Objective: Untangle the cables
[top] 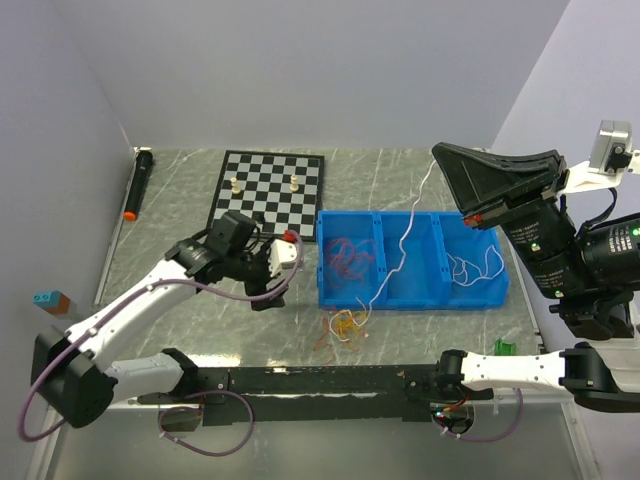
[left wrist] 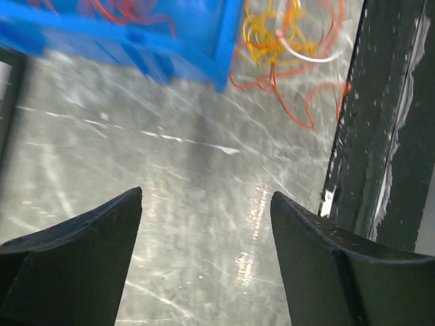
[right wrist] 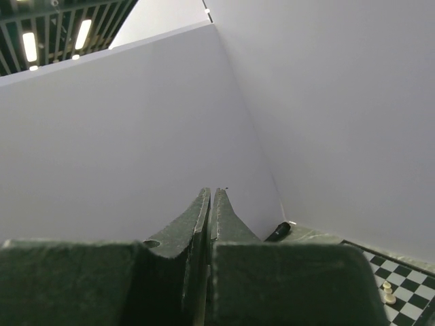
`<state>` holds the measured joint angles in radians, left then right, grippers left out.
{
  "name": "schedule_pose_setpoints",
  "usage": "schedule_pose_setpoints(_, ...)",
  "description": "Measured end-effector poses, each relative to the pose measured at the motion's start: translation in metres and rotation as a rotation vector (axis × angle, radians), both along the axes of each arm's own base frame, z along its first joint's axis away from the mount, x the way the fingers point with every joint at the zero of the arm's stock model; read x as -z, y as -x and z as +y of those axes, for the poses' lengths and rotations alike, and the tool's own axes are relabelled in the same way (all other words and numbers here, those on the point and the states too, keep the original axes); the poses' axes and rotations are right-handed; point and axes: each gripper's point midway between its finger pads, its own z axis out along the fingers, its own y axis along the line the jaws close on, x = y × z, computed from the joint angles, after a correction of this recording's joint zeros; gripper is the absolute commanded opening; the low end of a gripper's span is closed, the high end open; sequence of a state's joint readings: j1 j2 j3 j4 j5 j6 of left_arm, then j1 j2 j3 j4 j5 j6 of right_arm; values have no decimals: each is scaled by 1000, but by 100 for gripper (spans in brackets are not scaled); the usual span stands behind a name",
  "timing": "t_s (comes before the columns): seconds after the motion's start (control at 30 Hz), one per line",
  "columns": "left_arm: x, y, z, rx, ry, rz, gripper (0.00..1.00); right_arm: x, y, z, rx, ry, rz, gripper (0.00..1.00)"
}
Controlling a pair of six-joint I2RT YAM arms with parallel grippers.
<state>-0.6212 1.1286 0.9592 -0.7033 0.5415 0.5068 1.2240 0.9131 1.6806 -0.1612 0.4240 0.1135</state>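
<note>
A tangle of yellow and orange cables [top: 345, 325] lies on the table just in front of the blue bin [top: 415, 298]; it also shows in the left wrist view [left wrist: 279, 34]. Red cables [top: 345, 258] lie in the bin's left compartment and a white cable [top: 470, 268] in its right one. My right gripper [top: 438, 152] is raised high above the bin, shut [right wrist: 211, 191] on a white cable [top: 403, 240] that hangs down across the middle compartment to the tangle. My left gripper [top: 270, 290] is open and empty [left wrist: 206, 197], low over the table left of the bin.
A chessboard [top: 272, 185] with two pale pieces [top: 235, 185] lies behind the left arm. A black marker [top: 138, 180] lies along the left wall. A green object [top: 503, 347] sits at the front right. A black rail [top: 330, 380] runs along the front edge.
</note>
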Motion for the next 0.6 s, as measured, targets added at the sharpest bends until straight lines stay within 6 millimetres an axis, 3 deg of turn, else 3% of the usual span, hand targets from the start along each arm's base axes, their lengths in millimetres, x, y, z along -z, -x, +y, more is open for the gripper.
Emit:
schedule_pose_setpoints(0.17, 33, 0, -8, 35, -59, 91, 89, 0, 0, -1, 6, -2, -3, 0)
schedule_pose_setpoints(0.3, 51, 12, -25, 87, -63, 147, 92, 1, -1, -2, 8, -2, -3, 0)
schedule_pose_setpoints(0.43, 58, 24, -47, 122, -29, 190, 92, 1, 0, -2, 8, -3, -3, 0)
schedule_pose_setpoints(0.53, 62, 19, -60, 122, 4, 190, 99, 1, 1, -5, 8, -8, -5, 0)
schedule_pose_setpoints(0.6, 64, 16, -65, 132, 21, 195, 97, -1, 2, -8, 7, -14, -8, 0)
